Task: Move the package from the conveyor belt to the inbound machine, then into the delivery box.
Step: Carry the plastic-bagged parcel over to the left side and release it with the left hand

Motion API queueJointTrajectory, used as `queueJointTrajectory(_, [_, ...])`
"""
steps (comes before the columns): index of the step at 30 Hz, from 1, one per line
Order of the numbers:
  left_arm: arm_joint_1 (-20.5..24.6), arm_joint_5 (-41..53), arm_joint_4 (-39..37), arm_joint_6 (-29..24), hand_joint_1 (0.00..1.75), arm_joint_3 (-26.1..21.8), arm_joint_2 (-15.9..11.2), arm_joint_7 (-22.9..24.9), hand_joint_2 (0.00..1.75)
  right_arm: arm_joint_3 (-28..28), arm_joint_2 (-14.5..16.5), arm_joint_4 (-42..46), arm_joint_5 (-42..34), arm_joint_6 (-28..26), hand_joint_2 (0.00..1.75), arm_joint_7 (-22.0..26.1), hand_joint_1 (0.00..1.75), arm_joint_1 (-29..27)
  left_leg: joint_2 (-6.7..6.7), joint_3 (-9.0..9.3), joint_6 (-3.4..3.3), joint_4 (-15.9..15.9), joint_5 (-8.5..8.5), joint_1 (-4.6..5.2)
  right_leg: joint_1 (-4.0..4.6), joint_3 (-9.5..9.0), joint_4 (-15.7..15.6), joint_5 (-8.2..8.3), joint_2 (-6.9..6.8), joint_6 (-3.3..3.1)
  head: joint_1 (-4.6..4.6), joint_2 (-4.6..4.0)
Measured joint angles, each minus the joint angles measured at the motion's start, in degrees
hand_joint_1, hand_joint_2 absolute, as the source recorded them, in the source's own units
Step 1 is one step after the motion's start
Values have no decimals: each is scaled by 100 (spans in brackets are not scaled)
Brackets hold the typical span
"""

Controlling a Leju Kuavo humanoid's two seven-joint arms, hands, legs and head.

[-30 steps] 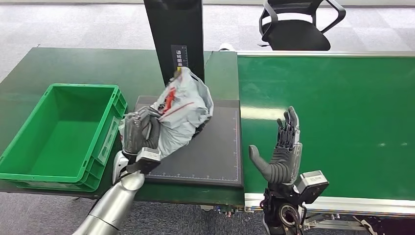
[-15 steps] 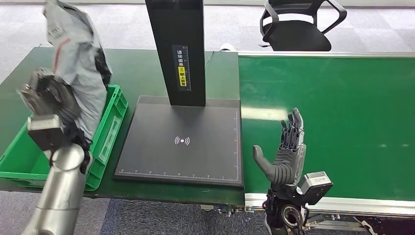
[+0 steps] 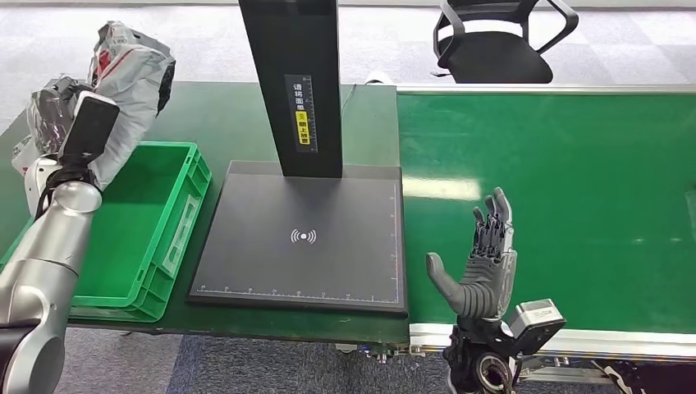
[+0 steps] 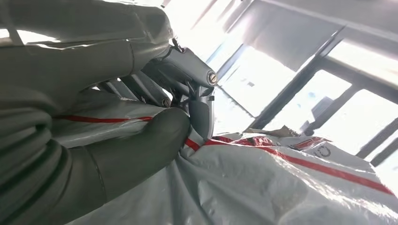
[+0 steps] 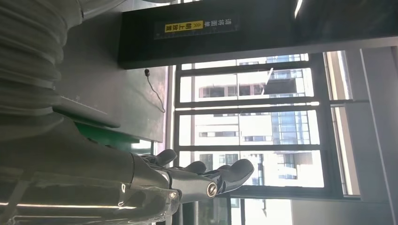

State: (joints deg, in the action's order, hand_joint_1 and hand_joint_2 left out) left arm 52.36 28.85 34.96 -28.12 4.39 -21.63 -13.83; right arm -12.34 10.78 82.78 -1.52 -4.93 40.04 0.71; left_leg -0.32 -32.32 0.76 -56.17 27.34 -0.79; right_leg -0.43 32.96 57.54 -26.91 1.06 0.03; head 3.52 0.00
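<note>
The head view looks forward and down over the inbound machine (image 3: 304,238) and conveyor belt (image 3: 574,205). The left wrist view sits close behind the package (image 4: 281,187). The right wrist view, turned sideways, shares the machine's black column (image 5: 211,33).

The crinkled grey plastic package (image 3: 131,70) with red stripes looks glossy and thin. The green moulded plastic box (image 3: 123,222) is smooth; the black scanner pad (image 3: 328,246) is matt; the green conveyor belt (image 3: 574,189) has a slight sheen.
</note>
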Motion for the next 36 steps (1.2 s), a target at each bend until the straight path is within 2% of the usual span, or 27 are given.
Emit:
queueJointTrajectory(4, [52,267,-506,171,175,127,-30,252,175,26,0,48,31,29,175,0,0,-55,-1,-3,0,0,0,0,0,1,0,0,-1,0,0,0])
queueJointTrajectory(13, [-371,306,-904,335,175,168,-162,-8,175,121,0,161,36,90,175,0,0,-193,0,-7,2,1,1,0,1,7,0,-1,0,-1,-1,0])
queueJointTrajectory(14, [-418,331,-910,424,163,169,-196,-12,175,127,0,169,36,97,175,0,0,-207,0,-7,2,1,1,0,1,8,0,-1,0,-1,-2,0])
queueJointTrajectory(17, [-503,468,-915,750,35,177,-287,84,175,146,0,201,35,123,175,0,0,-256,-1,-8,2,1,1,0,1,9,0,-1,-1,-1,-2,0])
queueJointTrajectory(18, [-515,512,-915,829,3,181,-309,140,175,155,0,209,35,128,175,0,0,-269,-1,-8,2,1,1,0,1,9,0,-1,-1,-1,-1,0])
queueJointTrajectory(23, [-492,573,-914,949,0,195,-377,327,175,176,0,245,42,145,175,0,0,-316,-1,-8,1,1,1,0,0,8,0,-1,-1,-1,-2,0])
queueJointTrajectory(29, [-416,309,-797,841,0,35,-482,102,175,206,0,246,47,153,175,0,0,-334,-1,-8,2,1,1,0,1,9,0,-1,-1,-1,-2,0])
queueJointTrajectory(33, [-428,18,-563,617,0,-174,-570,-213,175,213,1,246,51,149,175,0,0,-335,1,-11,2,2,1,-1,1,11,1,-1,0,-1,-1,0])
queueJointTrajectory(36, [-619,-598,-129,353,0,-517,-662,-767,175,216,2,246,48,96,175,0,0,-335,4,-11,3,2,2,-1,1,12,1,-1,4,-1,-2,0])
